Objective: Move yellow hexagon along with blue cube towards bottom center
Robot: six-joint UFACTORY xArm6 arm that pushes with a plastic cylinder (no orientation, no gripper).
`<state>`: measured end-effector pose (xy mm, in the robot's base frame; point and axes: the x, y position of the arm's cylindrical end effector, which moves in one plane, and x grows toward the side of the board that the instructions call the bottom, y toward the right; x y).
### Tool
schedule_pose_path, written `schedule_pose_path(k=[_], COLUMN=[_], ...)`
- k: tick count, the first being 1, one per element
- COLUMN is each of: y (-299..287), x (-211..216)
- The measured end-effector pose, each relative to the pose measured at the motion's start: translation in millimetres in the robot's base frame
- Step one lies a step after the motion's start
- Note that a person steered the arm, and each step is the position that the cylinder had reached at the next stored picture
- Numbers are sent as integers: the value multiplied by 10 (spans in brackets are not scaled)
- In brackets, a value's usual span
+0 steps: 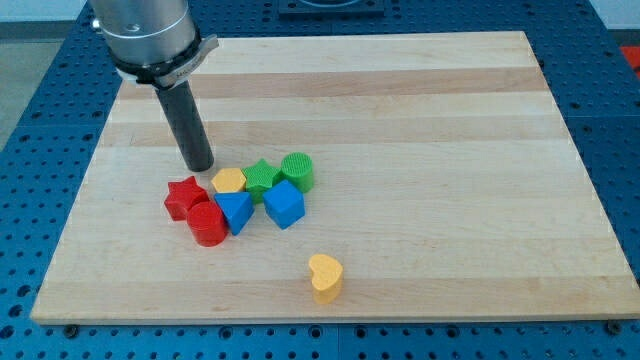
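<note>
My tip (200, 166) rests on the wooden board (400, 100) at the view's left, just above and left of a cluster of blocks. The yellow hexagon (229, 181) lies right below and to the right of the tip, close to it but apart. The blue cube (284, 204) sits at the cluster's right side, below the green blocks. The cluster is left of the board's centre.
A red star (184, 196) and a red cylinder (207, 224) sit at the cluster's left. A blue triangular block (236, 210) lies between the red cylinder and the blue cube. A green star (262, 177) and a green cylinder (297, 170) sit above. A yellow heart (325, 277) lies alone near the bottom edge.
</note>
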<state>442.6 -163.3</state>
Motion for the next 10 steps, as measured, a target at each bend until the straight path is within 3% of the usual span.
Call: schedule_pose_path(k=[2, 6, 10], y=[204, 1182, 921], x=[388, 596, 585])
